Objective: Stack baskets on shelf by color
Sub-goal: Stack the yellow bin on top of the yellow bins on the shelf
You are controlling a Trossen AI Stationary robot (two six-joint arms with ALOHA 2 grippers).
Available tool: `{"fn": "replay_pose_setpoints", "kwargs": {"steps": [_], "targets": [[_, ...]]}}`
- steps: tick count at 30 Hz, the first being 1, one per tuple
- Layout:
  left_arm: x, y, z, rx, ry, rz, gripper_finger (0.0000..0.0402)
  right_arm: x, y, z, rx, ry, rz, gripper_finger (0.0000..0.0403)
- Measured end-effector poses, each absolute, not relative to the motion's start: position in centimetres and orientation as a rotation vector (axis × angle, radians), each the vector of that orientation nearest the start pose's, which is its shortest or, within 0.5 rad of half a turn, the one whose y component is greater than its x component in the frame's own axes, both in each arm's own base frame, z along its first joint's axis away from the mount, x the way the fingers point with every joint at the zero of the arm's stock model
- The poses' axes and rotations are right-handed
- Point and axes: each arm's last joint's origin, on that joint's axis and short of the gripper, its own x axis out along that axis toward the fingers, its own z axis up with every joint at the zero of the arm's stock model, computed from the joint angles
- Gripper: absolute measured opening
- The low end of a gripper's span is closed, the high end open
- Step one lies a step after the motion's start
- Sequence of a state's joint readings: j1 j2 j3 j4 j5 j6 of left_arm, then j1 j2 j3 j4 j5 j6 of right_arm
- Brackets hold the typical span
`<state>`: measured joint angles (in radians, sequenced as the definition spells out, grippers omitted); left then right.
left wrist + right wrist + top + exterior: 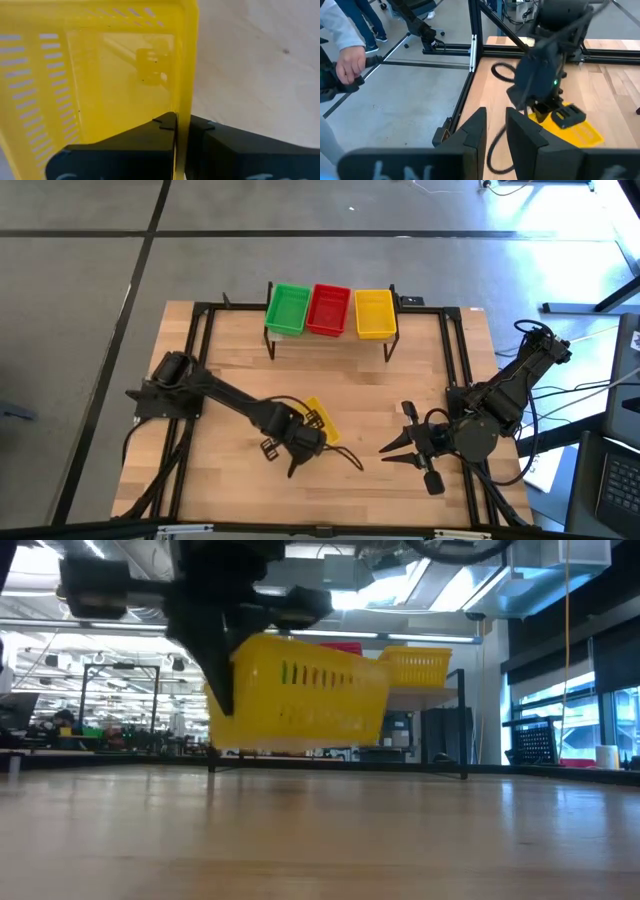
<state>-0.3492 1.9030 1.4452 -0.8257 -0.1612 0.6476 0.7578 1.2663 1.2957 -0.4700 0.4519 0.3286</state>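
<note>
— Looking from above, what is lying around the arms, from left to right?

— Going from the left, the left gripper is closed on the rim of a yellow basket near the middle of the table. Behind it the shelf is standing at the far edge, and it is carrying a green basket, a red basket and a second yellow basket in one row, touching side by side. Farther right, the right gripper is waiting above the bare table with its fingers apart and nothing between them. A black frame is running around the table.

— Is something standing in the way?

— Between the held basket and the shelf only bare wood is showing. A thin black cable is curling just beside the left gripper.

— Any writing to read?

— Some pale marks are showing on the right gripper's fingers in its wrist view, but I cannot read them.

— What is each view adding?

— The low view is showing the yellow basket lifted clear of the table, a little tilted. The left wrist view is showing the two fingers pinching the basket's wall, one inside and one outside. The right wrist view is showing a person's hand and light sleeve beyond the table, by the floor.
</note>
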Motion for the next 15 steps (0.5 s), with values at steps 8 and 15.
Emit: {"fn": "replay_pose_setpoints", "kwargs": {"steps": [8,15], "targets": [[36.8,-11.9,18.7,0.924,1.184,-0.629,0.0000,20.4,17.5,38.2,0.071,0.412,0.235,0.0069],[37.2,-11.9,18.6,0.892,1.158,-0.591,0.0009,20.4,17.5,38.2,0.070,0.413,0.235,0.0069]]}}
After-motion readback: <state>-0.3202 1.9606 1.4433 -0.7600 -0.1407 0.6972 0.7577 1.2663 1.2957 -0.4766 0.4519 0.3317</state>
